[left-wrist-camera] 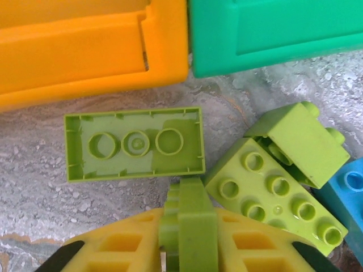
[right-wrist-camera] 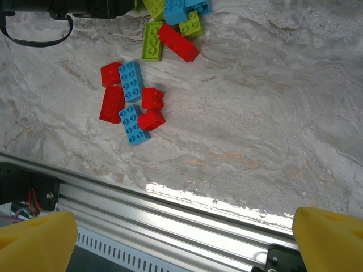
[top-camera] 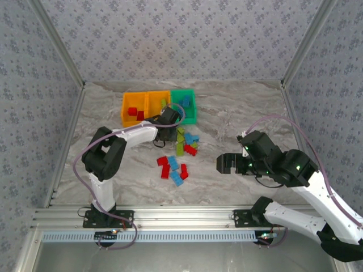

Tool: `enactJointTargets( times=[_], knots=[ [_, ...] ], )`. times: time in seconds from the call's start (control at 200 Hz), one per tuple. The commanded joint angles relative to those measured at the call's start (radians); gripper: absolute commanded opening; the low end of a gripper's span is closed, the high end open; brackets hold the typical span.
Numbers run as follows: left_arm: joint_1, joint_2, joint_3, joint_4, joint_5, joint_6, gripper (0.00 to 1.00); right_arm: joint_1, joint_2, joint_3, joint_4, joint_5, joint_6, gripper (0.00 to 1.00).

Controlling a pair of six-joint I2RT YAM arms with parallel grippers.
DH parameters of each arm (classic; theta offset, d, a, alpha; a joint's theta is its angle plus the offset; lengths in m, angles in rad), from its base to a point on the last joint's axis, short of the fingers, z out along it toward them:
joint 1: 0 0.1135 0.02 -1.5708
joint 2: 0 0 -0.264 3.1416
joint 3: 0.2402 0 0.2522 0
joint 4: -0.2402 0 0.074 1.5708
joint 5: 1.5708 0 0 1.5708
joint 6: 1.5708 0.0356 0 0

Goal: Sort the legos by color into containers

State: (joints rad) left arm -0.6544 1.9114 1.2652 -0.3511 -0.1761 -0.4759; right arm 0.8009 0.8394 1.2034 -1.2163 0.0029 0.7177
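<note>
1. Firmly clamped in left gripper (left-wrist-camera: 187,243): lime brick (left-wrist-camera: 188,218), edge-on, long axis toward orange container (left-wrist-camera: 85,56) and green container (left-wrist-camera: 272,34), near both.
2. Stood unclenched, jaws wide, over table (right-wrist-camera: 255,113): right gripper (top-camera: 224,164).

My marbled table (top-camera: 238,113), loaded.
Three containers (top-camera: 124,110) stand in a row at the back; legos (top-camera: 164,169) lie scattered in front of them.

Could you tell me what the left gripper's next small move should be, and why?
Probably lift straight up. The left gripper is shut on a lime brick, with other lime bricks lying close beside it. Lifting would clear them before the carry to the middle orange bin, which seems to hold lime already.
</note>
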Motion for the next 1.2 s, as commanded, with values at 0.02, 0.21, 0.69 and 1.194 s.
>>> enactJointTargets(
  times=[0.02,0.21,0.69,1.194],
  knots=[
    [0.006,-0.04,0.023,-0.032,0.0,0.0,0.23,0.004,-0.008,0.005,0.004,-0.014,0.021,1.0],
    [0.002,-0.125,0.032,-0.059,0.012,0.003,0.13,0.011,-0.003,-0.002,0.056,-0.05,0.035,1.0],
    [0.137,0.011,0.391,-0.099,-0.138,0.194,0.1,0.022,-0.01,-0.002,0.044,-0.033,0.053,1.0],
    [0.14,-0.241,0.29,-0.081,-0.029,0.236,0.4,0.038,0.084,-0.045,0.121,0.019,0.047,1.0]
  ],
)
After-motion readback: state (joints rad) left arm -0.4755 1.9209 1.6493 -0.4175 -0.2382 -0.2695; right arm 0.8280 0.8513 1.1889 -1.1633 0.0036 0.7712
